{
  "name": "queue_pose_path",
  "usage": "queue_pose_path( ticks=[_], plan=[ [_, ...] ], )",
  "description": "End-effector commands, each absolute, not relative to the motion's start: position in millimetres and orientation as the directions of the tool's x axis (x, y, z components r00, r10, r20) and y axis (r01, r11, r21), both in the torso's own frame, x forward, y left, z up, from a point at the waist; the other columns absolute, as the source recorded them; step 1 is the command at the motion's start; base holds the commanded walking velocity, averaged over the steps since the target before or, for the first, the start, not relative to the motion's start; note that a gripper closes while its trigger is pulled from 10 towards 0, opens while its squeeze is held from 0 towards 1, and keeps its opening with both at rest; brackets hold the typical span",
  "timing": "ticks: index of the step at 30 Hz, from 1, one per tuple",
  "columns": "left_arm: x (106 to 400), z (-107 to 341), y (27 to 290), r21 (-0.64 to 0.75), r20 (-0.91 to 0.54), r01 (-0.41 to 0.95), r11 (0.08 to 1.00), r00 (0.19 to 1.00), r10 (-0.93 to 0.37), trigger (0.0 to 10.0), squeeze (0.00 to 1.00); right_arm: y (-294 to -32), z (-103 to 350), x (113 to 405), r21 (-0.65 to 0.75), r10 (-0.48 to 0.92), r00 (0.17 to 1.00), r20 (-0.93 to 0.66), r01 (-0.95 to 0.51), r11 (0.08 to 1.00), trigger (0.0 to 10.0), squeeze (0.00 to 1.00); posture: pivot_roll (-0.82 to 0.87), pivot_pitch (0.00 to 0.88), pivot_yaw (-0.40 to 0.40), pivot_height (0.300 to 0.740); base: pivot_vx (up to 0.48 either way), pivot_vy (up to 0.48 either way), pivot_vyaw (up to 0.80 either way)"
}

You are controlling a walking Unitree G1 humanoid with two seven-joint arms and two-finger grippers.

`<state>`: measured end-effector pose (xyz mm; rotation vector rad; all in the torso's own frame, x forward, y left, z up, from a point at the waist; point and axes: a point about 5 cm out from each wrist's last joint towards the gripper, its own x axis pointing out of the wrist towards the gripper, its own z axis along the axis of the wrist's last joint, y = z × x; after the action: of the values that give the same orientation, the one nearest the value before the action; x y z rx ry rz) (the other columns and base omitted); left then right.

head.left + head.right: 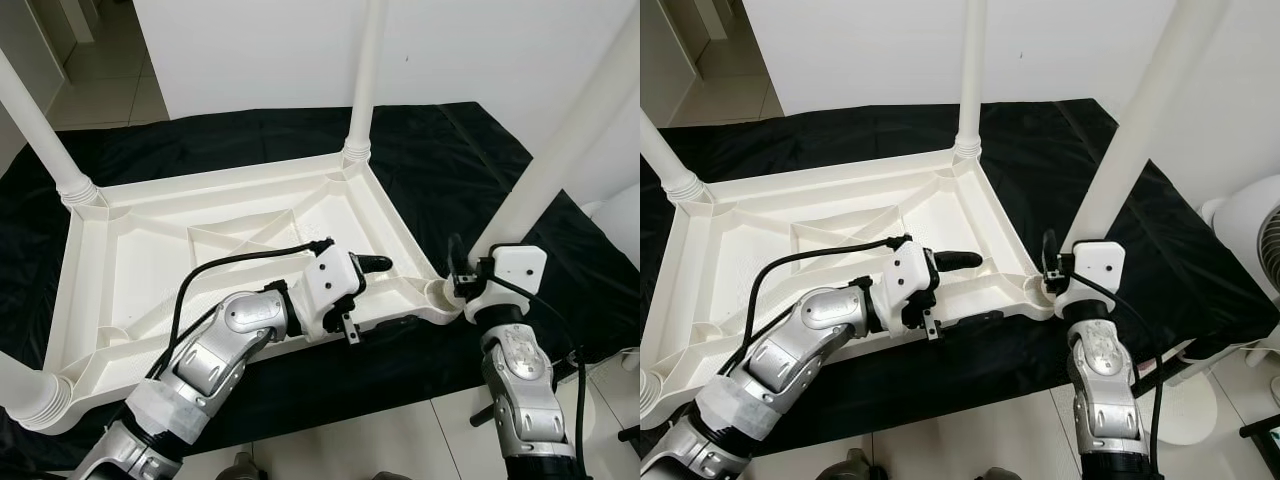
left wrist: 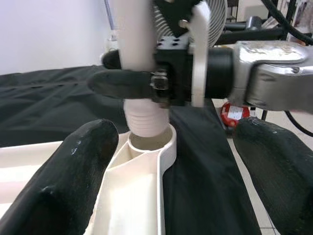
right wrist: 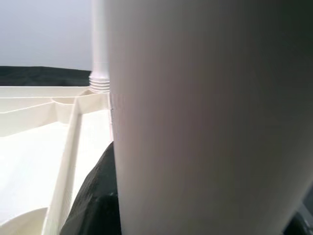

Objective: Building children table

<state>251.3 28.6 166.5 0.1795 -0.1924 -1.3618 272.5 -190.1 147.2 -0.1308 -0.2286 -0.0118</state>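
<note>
No writing or brand mark can be read on any part. The white plastic children's table top (image 1: 240, 250) lies upside down on a black cloth (image 1: 450, 160) spread over a table, with legs standing in three of its corner sockets. The right gripper (image 1: 1052, 262) is clenched around the near-right table leg (image 1: 1135, 130) just above its threaded end, which is held just over the corner socket (image 2: 150, 143) (the left wrist view shows one black finger (image 2: 124, 83) wrapped across the leg, right above the ridged collar). The left gripper (image 1: 385, 295) is released, its two fingers spread wide; one finger (image 1: 372, 264) reaches out over the ribbed underside and the other lies along the near rim, both pointing toward that same corner and holding nothing. A white fan (image 1: 1250, 225) stands just beyond the cloth on the robot's right.
</note>
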Motion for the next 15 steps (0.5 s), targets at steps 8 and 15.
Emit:
queue_pose_path(
  ticks=[8,15],
  plan=[
    [249,171,27,0.254,0.019,0.957,0.142,0.142,-0.990,10.0,0.00,-187,144,279,-0.154,0.053,0.977,0.208,-0.021,0.988,10.0,0.00,-0.01,0.029,0.013,0.740,0.000,0.000,0.00],
    [249,174,27,0.252,0.022,0.956,0.153,0.152,-0.988,10.0,0.00,-178,130,267,-0.206,0.151,0.976,0.156,-0.118,0.972,10.0,0.00,-0.01,0.034,0.013,0.740,0.000,0.000,0.00]
  ],
)
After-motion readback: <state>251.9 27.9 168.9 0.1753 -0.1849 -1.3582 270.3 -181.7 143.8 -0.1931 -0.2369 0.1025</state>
